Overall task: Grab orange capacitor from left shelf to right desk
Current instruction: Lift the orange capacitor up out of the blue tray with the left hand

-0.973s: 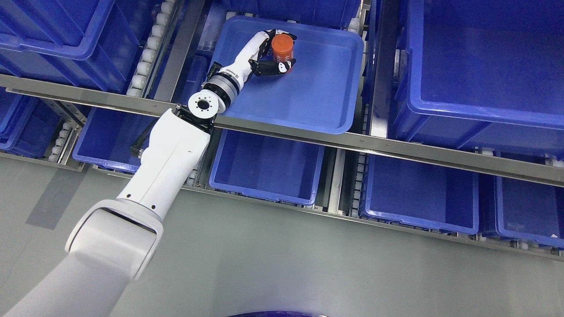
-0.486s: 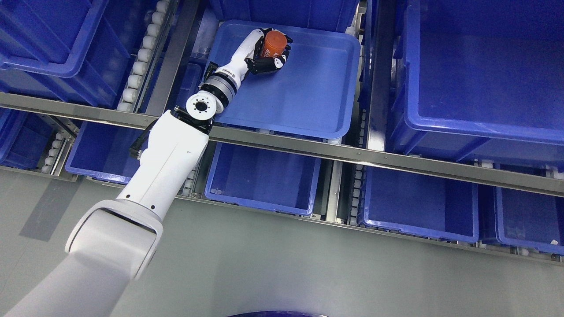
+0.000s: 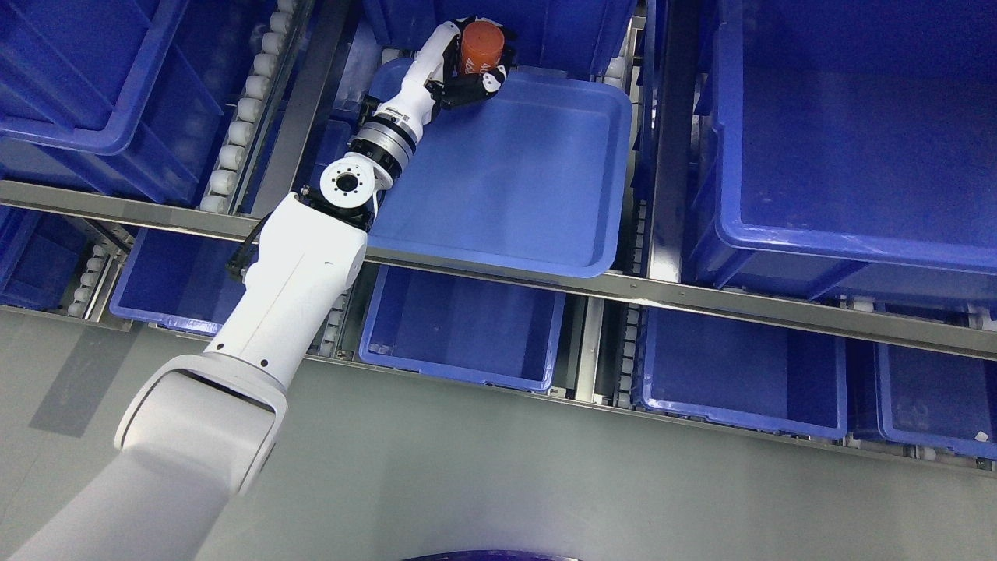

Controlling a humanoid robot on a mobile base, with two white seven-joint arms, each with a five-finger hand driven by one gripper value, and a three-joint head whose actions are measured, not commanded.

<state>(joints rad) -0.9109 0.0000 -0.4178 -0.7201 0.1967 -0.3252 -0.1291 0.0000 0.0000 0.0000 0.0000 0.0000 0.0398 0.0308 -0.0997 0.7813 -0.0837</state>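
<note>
Orange capacitor (image 3: 479, 47), upright, enclosed by the curled fingers (image 3: 475, 84) of the left hand (image 3: 466, 66) above the far rim of a shallow blue tray (image 3: 530, 187) on the shelf's upper level; deeper blue bins (image 3: 849, 132) stand beside and below.

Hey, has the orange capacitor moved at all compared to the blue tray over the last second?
Yes. Gripped in the left hand, the orange capacitor has travelled from over the blue tray floor toward its far rim, where it now sits.
</note>
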